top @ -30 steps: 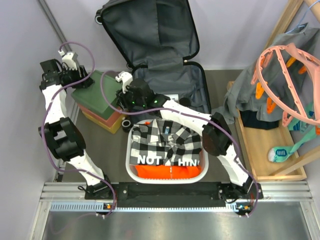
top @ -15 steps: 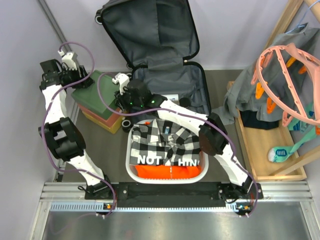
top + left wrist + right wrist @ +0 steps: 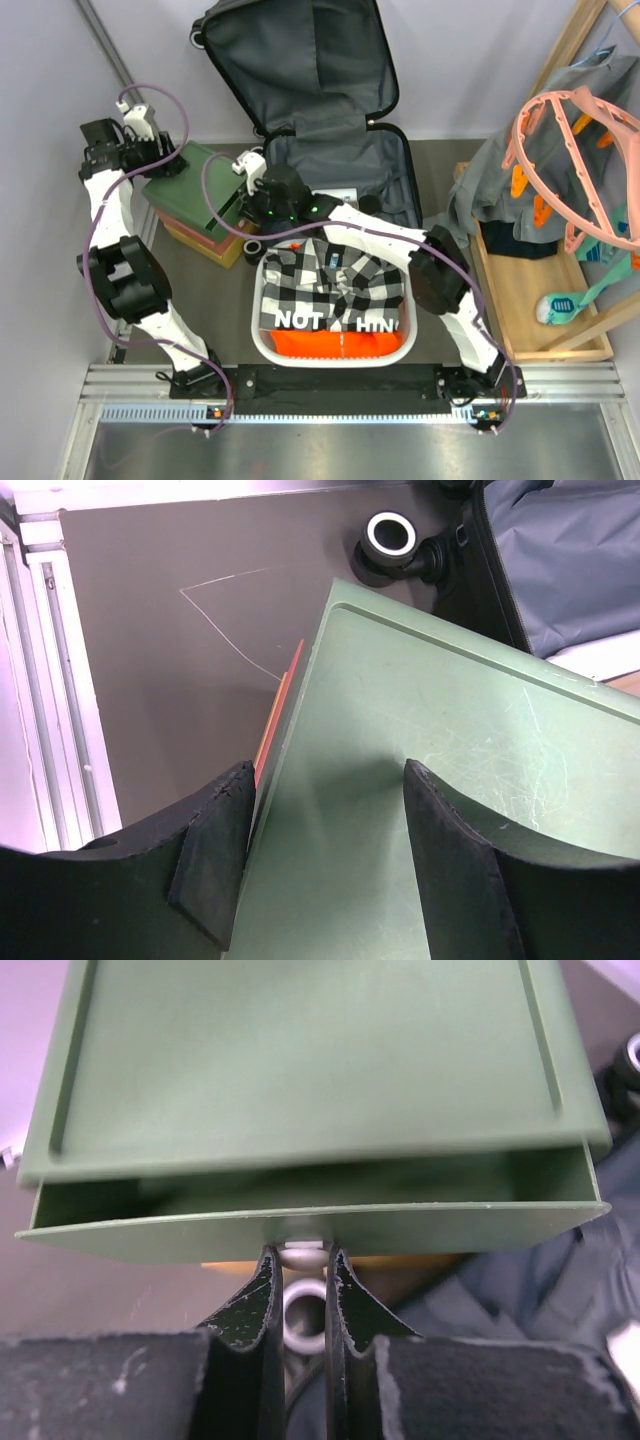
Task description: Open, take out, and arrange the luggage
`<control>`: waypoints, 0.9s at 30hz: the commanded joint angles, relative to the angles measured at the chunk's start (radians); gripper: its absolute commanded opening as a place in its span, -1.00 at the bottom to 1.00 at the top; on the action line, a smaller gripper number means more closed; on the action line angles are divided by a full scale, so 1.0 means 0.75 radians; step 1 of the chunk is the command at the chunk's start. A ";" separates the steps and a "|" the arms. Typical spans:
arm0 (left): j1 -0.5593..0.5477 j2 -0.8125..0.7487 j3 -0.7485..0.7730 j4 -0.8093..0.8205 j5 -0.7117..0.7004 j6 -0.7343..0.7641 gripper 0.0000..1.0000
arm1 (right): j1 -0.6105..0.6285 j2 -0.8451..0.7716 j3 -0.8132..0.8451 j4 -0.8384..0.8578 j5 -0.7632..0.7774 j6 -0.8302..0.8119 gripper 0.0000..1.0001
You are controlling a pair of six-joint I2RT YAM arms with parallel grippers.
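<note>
The luggage [image 3: 340,150] lies open at the back, its grey-lined lid [image 3: 300,60] propped up; a wheel [image 3: 392,535] and the lining [image 3: 570,560] show in the left wrist view. To its left stand the green-topped stacked boxes [image 3: 190,190]. My right gripper [image 3: 302,1257] is shut on the small pale knob [image 3: 302,1252] of the top box's green drawer [image 3: 300,1225], which stands slightly out. In the top view it [image 3: 240,203] meets the box's right side. My left gripper [image 3: 325,775] hangs open over the green lid [image 3: 440,730], holding nothing.
A white basket [image 3: 262,345] holding a checked shirt [image 3: 335,280] and an orange garment sits in front of the luggage. A wooden rack [image 3: 520,300] with grey clothes and a pink hanger [image 3: 565,150] fills the right side. A black wheel [image 3: 253,246] lies beside the boxes.
My right gripper's jaws have closed onto the drawer knob, after the wrist shifted left toward the box and slightly back right. The left arm has stayed where it was.
</note>
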State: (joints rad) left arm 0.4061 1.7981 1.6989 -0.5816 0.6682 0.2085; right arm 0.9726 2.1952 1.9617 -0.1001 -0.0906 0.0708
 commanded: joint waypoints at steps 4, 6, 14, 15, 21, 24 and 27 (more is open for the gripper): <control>-0.028 0.030 -0.073 -0.343 -0.118 0.049 0.30 | 0.016 -0.301 -0.265 -0.006 0.029 -0.049 -1.00; -0.026 0.028 -0.073 -0.345 -0.126 0.053 0.30 | 0.016 -0.356 -0.333 -0.008 0.037 -0.051 -1.00; -0.026 0.014 -0.071 -0.347 -0.167 0.080 0.32 | 0.016 -0.497 -0.511 -0.042 0.061 -0.045 -1.00; -0.026 0.014 -0.071 -0.349 -0.169 0.082 0.32 | 0.016 -0.511 -0.541 -0.042 0.061 -0.043 -1.00; -0.024 0.010 -0.069 -0.360 -0.179 0.094 0.32 | 0.016 -0.575 -0.597 -0.055 0.064 -0.027 -1.00; -0.026 -0.006 -0.073 -0.366 -0.191 0.098 0.33 | 0.016 -0.571 -0.579 -0.071 0.053 -0.025 -1.00; -0.024 -0.025 -0.077 -0.374 -0.204 0.109 0.35 | 0.018 -0.561 -0.544 -0.110 0.055 -0.031 -0.66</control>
State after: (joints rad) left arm 0.3965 1.7756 1.6989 -0.6216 0.6117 0.2276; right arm 0.9730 1.8210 1.5124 -0.1669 -0.0578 0.0479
